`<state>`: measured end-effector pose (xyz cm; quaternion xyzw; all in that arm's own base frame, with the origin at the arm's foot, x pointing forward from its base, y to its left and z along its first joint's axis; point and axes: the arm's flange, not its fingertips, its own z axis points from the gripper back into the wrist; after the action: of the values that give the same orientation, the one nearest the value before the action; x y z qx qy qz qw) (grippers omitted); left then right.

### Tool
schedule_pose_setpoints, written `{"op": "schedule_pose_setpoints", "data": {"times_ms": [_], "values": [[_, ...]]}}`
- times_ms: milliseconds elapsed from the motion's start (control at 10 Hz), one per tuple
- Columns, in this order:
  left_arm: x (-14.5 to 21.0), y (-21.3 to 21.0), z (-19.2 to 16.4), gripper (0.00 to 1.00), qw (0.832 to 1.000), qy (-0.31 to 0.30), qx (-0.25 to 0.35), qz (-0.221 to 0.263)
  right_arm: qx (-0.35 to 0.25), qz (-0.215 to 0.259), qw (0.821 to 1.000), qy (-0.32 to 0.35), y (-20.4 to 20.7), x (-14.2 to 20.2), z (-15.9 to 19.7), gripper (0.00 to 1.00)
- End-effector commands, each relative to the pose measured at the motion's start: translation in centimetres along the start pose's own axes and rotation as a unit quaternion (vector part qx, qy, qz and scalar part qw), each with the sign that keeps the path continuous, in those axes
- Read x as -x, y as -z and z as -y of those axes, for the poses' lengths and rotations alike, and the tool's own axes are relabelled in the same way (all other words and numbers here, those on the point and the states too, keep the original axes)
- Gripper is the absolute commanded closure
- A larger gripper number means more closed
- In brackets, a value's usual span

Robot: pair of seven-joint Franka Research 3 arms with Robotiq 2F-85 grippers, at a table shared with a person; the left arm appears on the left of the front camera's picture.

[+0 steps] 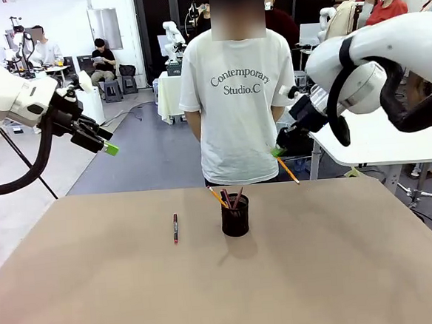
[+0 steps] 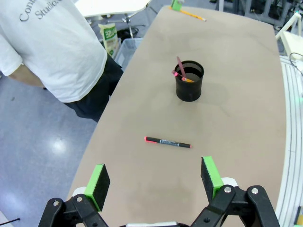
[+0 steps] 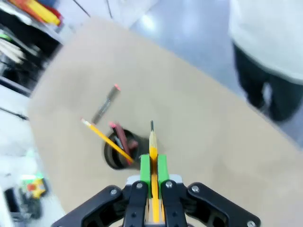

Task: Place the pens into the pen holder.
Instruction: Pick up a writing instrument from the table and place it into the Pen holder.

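Right gripper clamps a yellow pencil in the air near the pen holder. Left gripper held high, jaws apart; a red-and-black pen lies on the table

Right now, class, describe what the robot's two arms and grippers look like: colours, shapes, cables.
The left arm and right arm have rounded, glossy white shells. A thick black cable loops along each. The left gripper and right gripper are black and two-fingered, with bright green pads.

Two pencils, three pens, one pen holder
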<state>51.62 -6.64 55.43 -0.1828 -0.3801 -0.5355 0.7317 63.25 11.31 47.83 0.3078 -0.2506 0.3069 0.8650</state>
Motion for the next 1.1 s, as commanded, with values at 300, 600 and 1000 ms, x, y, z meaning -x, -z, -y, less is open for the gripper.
{"op": "schedule_pose_setpoints", "data": {"times_ms": [300, 600, 1000], "values": [[-0.1, -0.2, 0.0, 0.0, 1.0, -0.001, -0.003, -0.004, -0.103, 0.118, 0.986, -0.053, -2.8, 2.0, 1.1, 1.0], [-0.1, -0.2, 0.0, 0.0, 1.0, -0.001, -0.003, -0.004, -0.112, 0.131, 0.983, -0.068, -3.0, 0.0, 0.3, 1.0], [-0.1, -0.2, 0.0, 0.0, 1.0, -0.001, -0.003, -0.004, -0.279, 0.148, 0.944, -0.093, -0.8, 0.9, 1.1, 1.0]]}}
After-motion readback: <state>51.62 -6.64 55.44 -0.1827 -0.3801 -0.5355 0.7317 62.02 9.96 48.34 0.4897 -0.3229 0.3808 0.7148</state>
